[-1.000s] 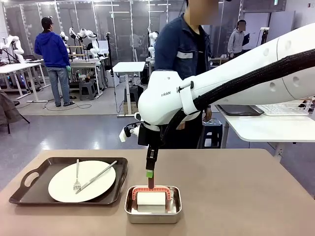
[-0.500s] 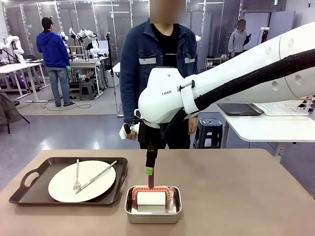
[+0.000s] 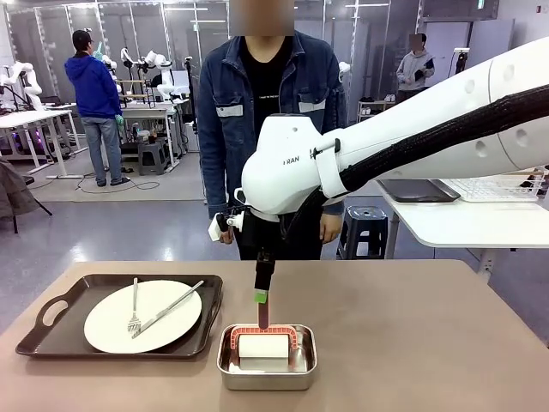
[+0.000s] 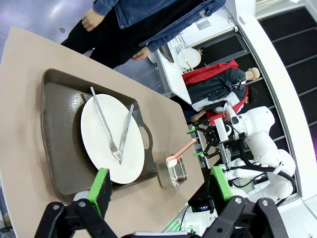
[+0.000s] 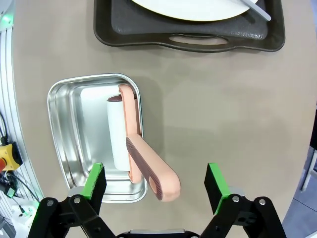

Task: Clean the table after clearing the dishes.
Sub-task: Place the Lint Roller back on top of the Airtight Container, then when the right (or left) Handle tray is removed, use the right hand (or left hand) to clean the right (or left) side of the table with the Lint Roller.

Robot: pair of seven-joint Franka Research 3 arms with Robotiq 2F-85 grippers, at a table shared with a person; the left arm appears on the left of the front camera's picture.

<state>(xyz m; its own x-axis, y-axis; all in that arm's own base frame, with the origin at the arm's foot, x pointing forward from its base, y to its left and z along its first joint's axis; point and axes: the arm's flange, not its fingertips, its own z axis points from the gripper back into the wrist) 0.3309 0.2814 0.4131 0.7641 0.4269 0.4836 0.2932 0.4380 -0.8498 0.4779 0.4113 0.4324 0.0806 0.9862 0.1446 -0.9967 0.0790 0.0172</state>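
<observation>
Starting nearest the robot: hanging the right tool (image 5: 154,187) directly over the steel pan (image 5: 64,114), jaws spread to full width, gripping nothing. Looking down past the green pads (image 5: 95,181) onto the lint roller (image 5: 118,134), its white roll lying flat along the pan floor.

Noting the salmon handle (image 5: 148,171) rising out of the pan at a tilt, its free end pointing up into the gap between the pads. Contact with either pad: not apparent. Reading the handle's long axis as oblique to the line joining the pads, and so judging a slight wrist roll plus a short descent as the likely need before closing. Rating the right arm as far nearer the roller.

Holding the left tool (image 4: 159,184) equally wide open and empty, off to the left and aimed across the tray, well apart from the pan.

Finding the dark brown tray (image 3: 73,287) just beyond and left of the pan, not touching it, resting on the surface (image 3: 412,343). Carrying there the white plate (image 3: 107,322), with fork (image 3: 134,309) and knife (image 3: 171,309) lying on it in a shallow V. Treating the dishes as not yet cleared.

Observing the person (image 3: 266,94) standing at the far edge, arms lowered, hands off the surface.
</observation>
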